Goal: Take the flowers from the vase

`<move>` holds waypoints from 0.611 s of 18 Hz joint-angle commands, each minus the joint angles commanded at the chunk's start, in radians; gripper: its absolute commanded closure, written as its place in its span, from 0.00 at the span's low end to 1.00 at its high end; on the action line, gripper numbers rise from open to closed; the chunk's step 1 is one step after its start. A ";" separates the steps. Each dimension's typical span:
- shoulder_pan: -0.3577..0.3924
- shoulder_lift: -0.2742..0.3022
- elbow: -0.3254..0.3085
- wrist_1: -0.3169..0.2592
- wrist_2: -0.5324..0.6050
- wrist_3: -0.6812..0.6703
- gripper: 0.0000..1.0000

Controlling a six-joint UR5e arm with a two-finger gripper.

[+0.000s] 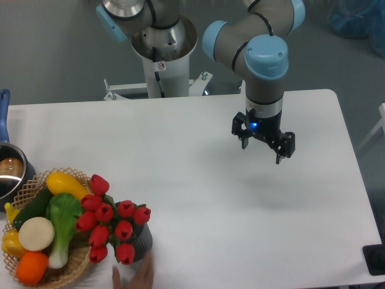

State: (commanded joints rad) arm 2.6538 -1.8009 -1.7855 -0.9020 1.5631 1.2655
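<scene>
Flowers crowd the vase at the table's near-left edge, beside a basket; the gripper hangs with fingers spread and empty, well apart to the far right, so the reach runs left and nearer.

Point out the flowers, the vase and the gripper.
flowers (pixel 114 227): fixed camera, a central red bud.
vase (pixel 143 241): fixed camera, its ribbed right side.
gripper (pixel 263 150): fixed camera, midway between the fingers.
</scene>
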 joint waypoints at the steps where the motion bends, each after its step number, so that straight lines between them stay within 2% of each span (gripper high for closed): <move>1: 0.000 0.000 -0.005 0.000 0.000 0.000 0.00; 6: -0.005 0.000 -0.011 0.003 -0.009 -0.011 0.00; 11: 0.001 0.024 -0.063 0.017 -0.026 -0.008 0.00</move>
State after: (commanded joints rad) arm 2.6553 -1.7764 -1.8483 -0.8851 1.5371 1.2579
